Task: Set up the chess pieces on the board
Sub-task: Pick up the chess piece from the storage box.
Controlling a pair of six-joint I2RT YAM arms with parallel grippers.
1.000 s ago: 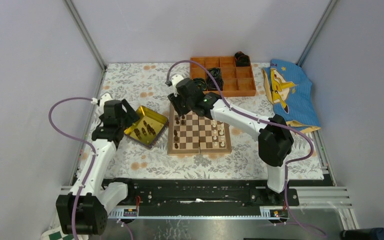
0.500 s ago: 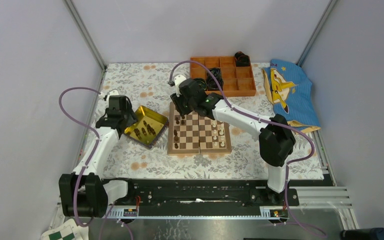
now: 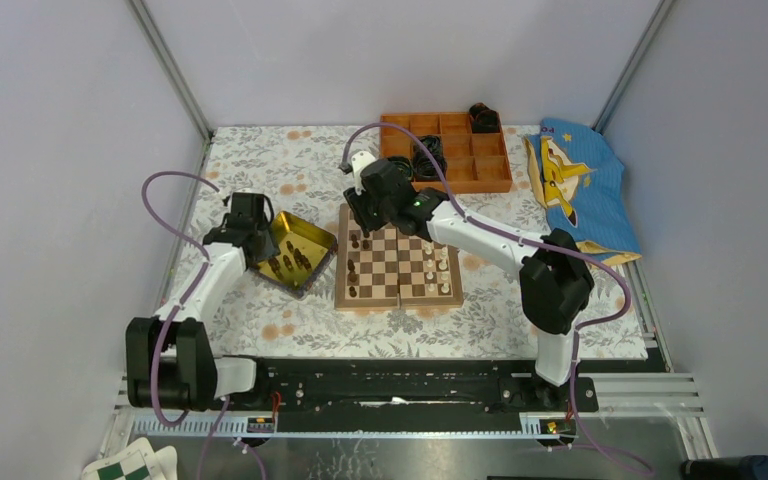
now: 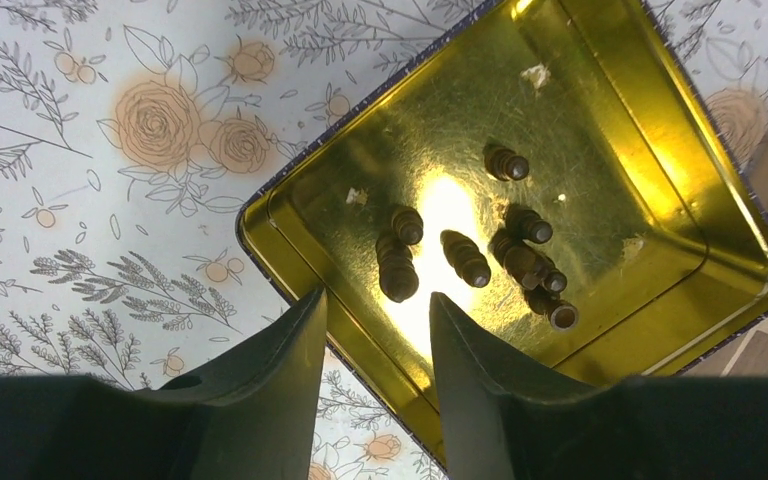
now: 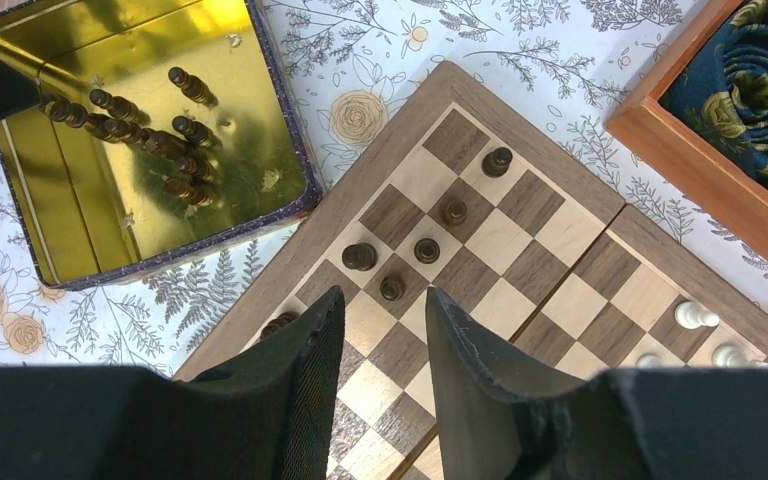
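From above, my left gripper [image 3: 258,238] hung over the gold tray [image 3: 300,230], and my right gripper [image 3: 365,213] over the far left corner of the board [image 3: 400,268]. At my left wrist, the jaws stood apart and empty above some seven dark pieces [image 4: 465,258] lying loose in that tray. At my right wrist, the jaws were apart too, holding nothing; a few dark men [image 5: 426,250] and cream men [image 5: 695,315] stood on the board. I judged the job far from finished.
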